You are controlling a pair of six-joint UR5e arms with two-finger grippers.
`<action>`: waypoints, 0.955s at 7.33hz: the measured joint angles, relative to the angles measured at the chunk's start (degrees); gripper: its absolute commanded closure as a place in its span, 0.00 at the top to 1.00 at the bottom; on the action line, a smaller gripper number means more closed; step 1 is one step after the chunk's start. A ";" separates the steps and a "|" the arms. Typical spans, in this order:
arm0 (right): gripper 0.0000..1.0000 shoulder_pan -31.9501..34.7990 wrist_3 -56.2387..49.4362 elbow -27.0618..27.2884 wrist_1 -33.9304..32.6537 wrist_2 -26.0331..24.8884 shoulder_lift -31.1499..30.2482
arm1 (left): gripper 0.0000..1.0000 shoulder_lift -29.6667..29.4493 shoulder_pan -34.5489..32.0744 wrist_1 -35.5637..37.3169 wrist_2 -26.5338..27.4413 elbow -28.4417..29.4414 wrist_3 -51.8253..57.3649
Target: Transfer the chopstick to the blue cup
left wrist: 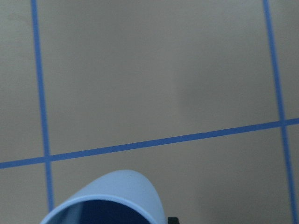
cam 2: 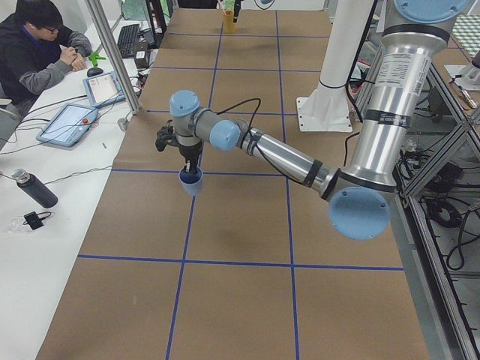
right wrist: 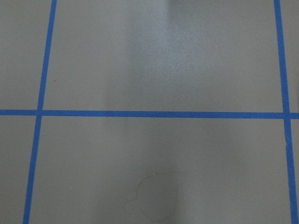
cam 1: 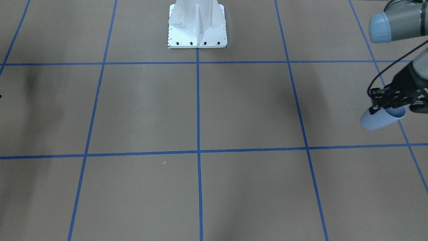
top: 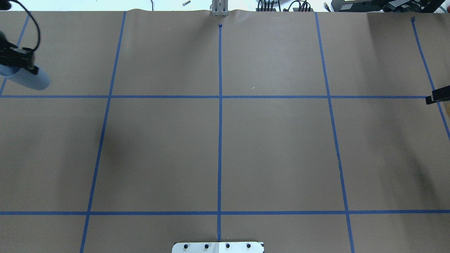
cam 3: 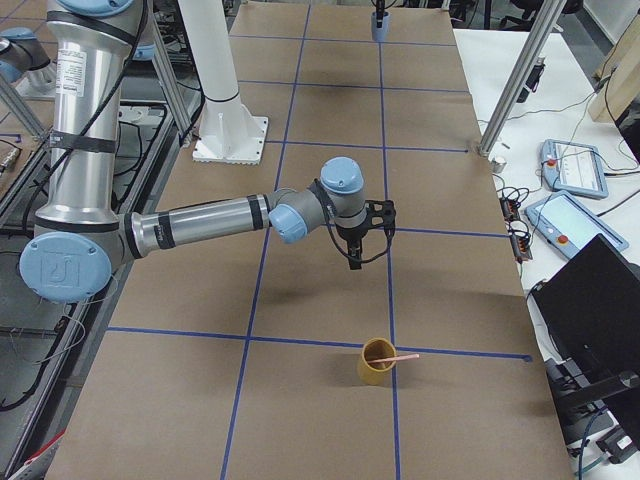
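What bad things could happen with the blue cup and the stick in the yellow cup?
The left gripper pinches the light blue cup only at its rim, so the cup could slip or tilt. The thin pink chopstick leans in the round yellow cup; the right gripper, hovering apart from it, might knock that cup over when grabbing. The two cups are far apart, so the stick could drop on the way.

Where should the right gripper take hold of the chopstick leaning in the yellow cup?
Probably the free upper end of the chopstick, which leans out over the rim of the yellow cup toward the operators' side. Come from above with the right gripper, jaws closing across the thin shaft, clear of the rim; the lower end sits inside the cup.
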 measured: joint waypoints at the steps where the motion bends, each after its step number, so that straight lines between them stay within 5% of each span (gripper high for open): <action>1: 1.00 0.01 0.00 -0.07 0.00 0.00 0.06 | 0.00 -5.53 7.16 1.14 3.26 -0.43 -10.50; 3: 1.00 0.01 -0.02 -0.40 0.00 0.00 0.13 | 0.00 -18.17 19.62 5.04 10.95 2.91 -25.65; 7: 1.00 -0.06 -0.01 -0.93 0.08 0.02 0.31 | 0.00 -39.13 33.75 5.21 22.04 21.32 -38.55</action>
